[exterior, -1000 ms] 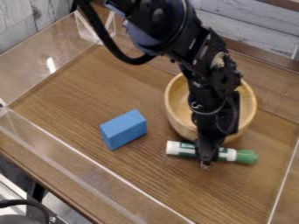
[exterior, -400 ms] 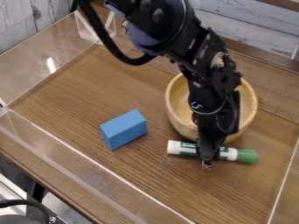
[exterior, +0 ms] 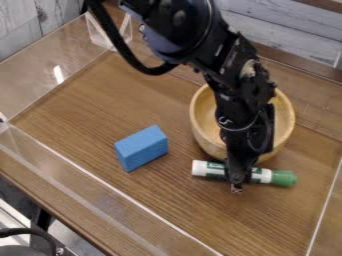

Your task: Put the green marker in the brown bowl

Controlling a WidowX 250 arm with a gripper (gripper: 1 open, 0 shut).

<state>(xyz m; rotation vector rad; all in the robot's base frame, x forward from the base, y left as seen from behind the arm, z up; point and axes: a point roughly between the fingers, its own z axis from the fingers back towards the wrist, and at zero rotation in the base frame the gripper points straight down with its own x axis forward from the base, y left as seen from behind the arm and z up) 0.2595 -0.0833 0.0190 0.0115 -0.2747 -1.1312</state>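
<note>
The green marker (exterior: 274, 178) lies flat on the wooden table just in front of the brown bowl (exterior: 205, 112), its green cap pointing right and its white end left. My gripper (exterior: 239, 178) points steeply down onto the middle of the marker. Its dark fingers (exterior: 238, 185) stand close on either side of the barrel, shut on it. The marker still rests on the table. The arm (exterior: 221, 60) reaches over the bowl and hides much of the bowl's inside.
A blue rectangular block (exterior: 140, 147) lies left of the marker. Clear plastic walls (exterior: 80, 215) run round the table (exterior: 107, 95), with the front wall in front of the marker.
</note>
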